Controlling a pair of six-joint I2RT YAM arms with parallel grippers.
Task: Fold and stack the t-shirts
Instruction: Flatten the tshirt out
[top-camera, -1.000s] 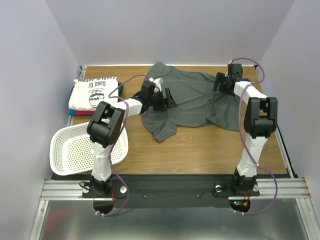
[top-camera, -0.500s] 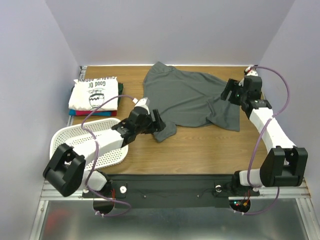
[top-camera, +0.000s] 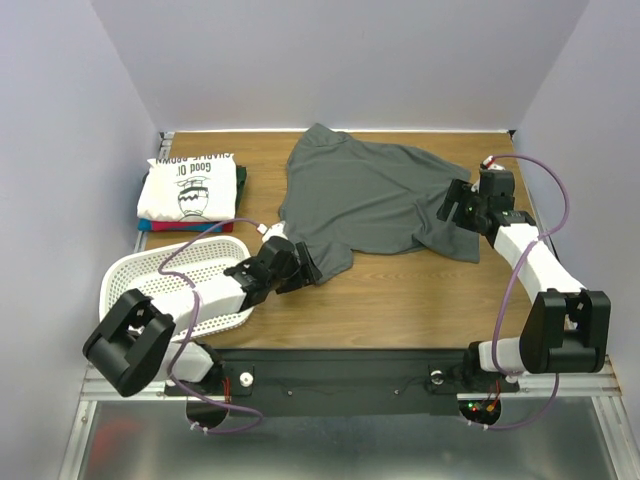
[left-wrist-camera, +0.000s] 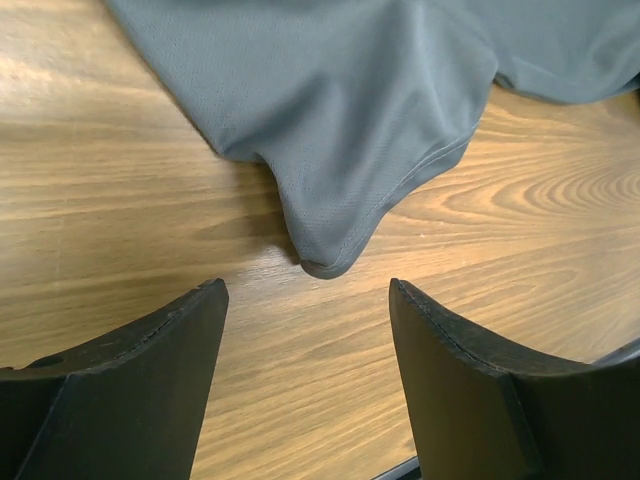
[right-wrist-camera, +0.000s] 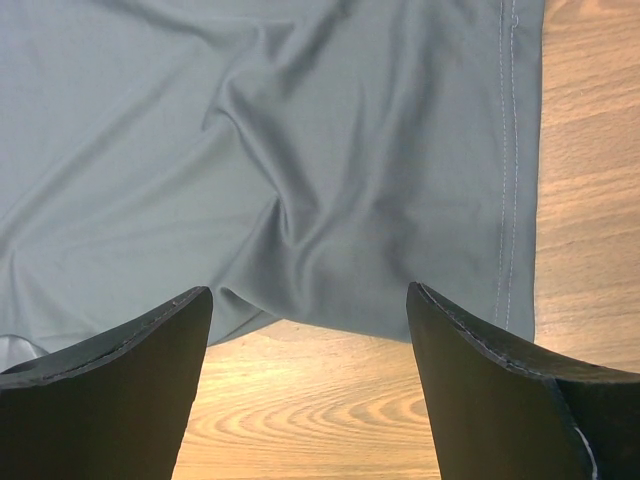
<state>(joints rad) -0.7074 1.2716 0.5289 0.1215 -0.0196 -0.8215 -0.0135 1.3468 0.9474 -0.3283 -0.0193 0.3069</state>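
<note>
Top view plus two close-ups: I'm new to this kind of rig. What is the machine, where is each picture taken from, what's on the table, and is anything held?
Two robot arms are bolted at the near edge of the table. The wide picture comes from a fixed camera above and behind them. Each close-up comes from a camera on one wrist, so the two dark shapes at the bottom are that arm's own fingers. A grey shirt lies spread out on the table. At far left sits a folded stack with a white printed shirt on top, and a white basket lies nearer the arms. The left end effector is open at the shirt's near corner. The right end effector is open over the shirt's right edge. Neither holds anything.
</note>
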